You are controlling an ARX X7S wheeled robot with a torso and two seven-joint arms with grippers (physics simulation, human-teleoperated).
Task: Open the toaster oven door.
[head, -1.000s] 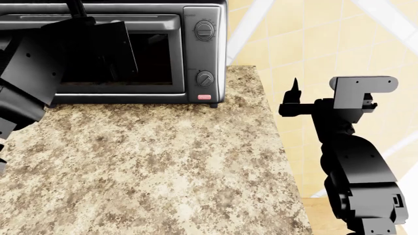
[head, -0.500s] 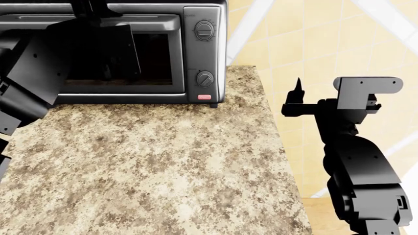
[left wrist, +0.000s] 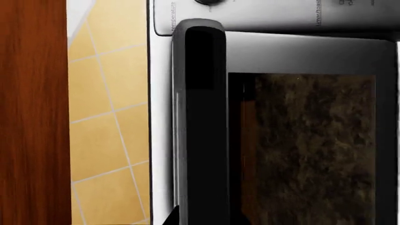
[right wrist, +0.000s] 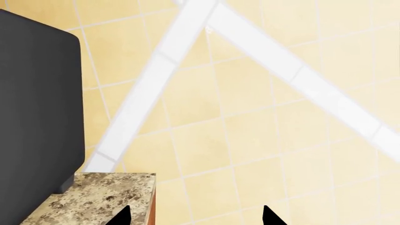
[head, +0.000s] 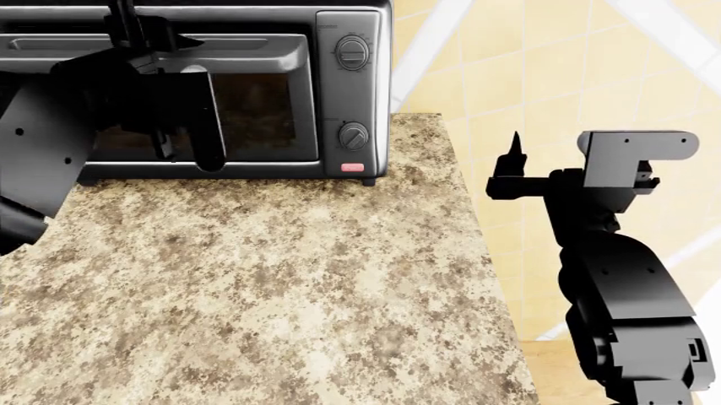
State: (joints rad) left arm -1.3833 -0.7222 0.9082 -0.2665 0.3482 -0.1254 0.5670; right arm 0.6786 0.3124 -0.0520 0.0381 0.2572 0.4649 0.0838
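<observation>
The toaster oven [head: 355, 93] stands at the back of the counter, with two knobs [head: 354, 52] and a red button [head: 353, 167] on its right panel. The toaster oven door [head: 265, 101] is tipped slightly outward at the top, and its glass reflects the counter. My left gripper [head: 135, 38] is at the bar handle [head: 253, 42]. In the left wrist view the handle [left wrist: 200, 117] runs between the jaws of my left gripper [left wrist: 200, 220], beside the door glass [left wrist: 312, 150]. My right gripper [head: 507, 173] hangs open and empty off the counter's right edge; it also shows in the right wrist view [right wrist: 195, 218].
The speckled granite counter [head: 259, 287] ends at about the oven's right side, with a tiled wall beyond. My left arm hides the door's left half. A wooden cabinet [left wrist: 31, 112] and a tiled wall [left wrist: 106, 117] lie beside the oven. The oven's side [right wrist: 37, 103] shows in the right wrist view.
My left gripper has moved down and toward me with the handle. The door's top has tipped outward, and its glass now reflects the counter. The right arm has barely moved.
</observation>
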